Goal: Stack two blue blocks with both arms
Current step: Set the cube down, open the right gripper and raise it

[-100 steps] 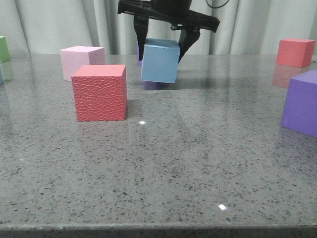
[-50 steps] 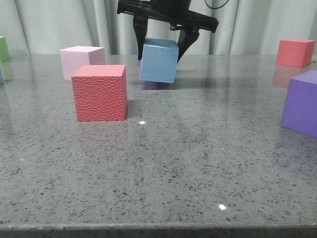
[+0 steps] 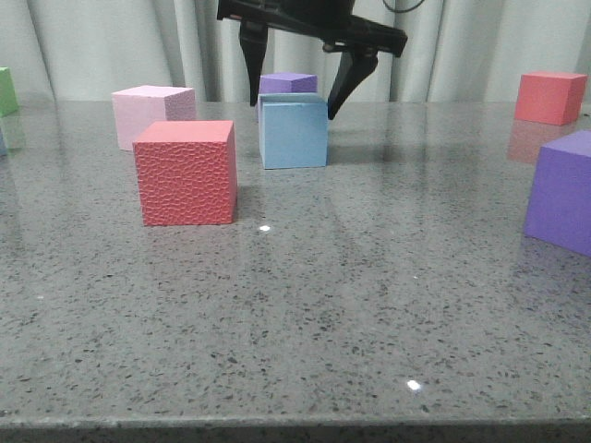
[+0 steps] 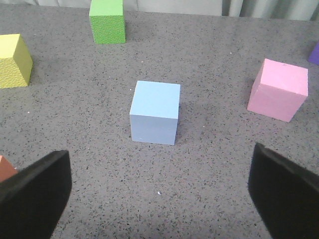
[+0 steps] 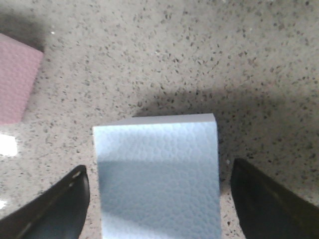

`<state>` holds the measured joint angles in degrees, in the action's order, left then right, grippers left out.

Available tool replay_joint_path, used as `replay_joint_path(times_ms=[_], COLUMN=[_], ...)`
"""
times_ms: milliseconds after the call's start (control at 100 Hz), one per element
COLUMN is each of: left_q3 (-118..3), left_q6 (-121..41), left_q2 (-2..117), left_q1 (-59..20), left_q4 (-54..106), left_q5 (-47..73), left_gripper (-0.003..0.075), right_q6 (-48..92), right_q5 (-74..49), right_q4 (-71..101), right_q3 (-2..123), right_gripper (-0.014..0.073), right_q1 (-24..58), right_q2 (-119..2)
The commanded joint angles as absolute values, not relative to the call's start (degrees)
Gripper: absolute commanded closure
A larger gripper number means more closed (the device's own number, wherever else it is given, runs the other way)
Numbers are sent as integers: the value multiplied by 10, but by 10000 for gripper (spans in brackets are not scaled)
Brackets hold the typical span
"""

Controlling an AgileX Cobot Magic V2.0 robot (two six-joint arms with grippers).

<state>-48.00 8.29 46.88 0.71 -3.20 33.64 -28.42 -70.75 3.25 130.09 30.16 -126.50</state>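
Observation:
One pale blue block (image 3: 294, 131) sits flat on the grey table (image 3: 305, 305), behind and right of a red cube. My right gripper (image 3: 294, 106) hangs just above it, open, with one finger on each side and clear of its faces. In the right wrist view the block (image 5: 157, 184) lies between the spread fingers (image 5: 50, 214) with gaps on both sides. The second blue block (image 4: 155, 112) stands alone on the table in the left wrist view, ahead of my left gripper (image 4: 159, 169), which is open and empty. The left gripper does not show in the front view.
A red textured cube (image 3: 186, 173) and a pale pink cube (image 3: 148, 113) stand left of the block, and a purple cube (image 3: 288, 83) stands behind it. Another purple cube (image 3: 563, 189) and a red cube (image 3: 550, 96) are at the right. Green (image 4: 106, 21), yellow (image 4: 14, 60) and pink (image 4: 277, 89) cubes surround the second block.
The blue block was held tilted just above the table in the right gripper. It now rests flat on the table, and the jaws have opened off it.

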Motion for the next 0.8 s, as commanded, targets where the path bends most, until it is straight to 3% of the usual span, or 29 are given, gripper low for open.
replay_joint_path(times_ms=[0, 530, 790], left_q3=[-501, -626, -716], left_q6=[94, 87, 50], left_q2=[468, 633, 758], left_q1=[8, 50, 50], left_q4=[-31, -33, -11], left_q5=[300, 359, 400], left_gripper=[29, 29, 29], right_q6=[-268, -197, -182], right_q5=[-683, -698, -648], right_q4=[31, -16, -18], right_q3=[1320, 1308, 1196], right_gripper=[9, 11, 11], right_q1=[300, 339, 355], right_q2=[-1206, -1114, -1023])
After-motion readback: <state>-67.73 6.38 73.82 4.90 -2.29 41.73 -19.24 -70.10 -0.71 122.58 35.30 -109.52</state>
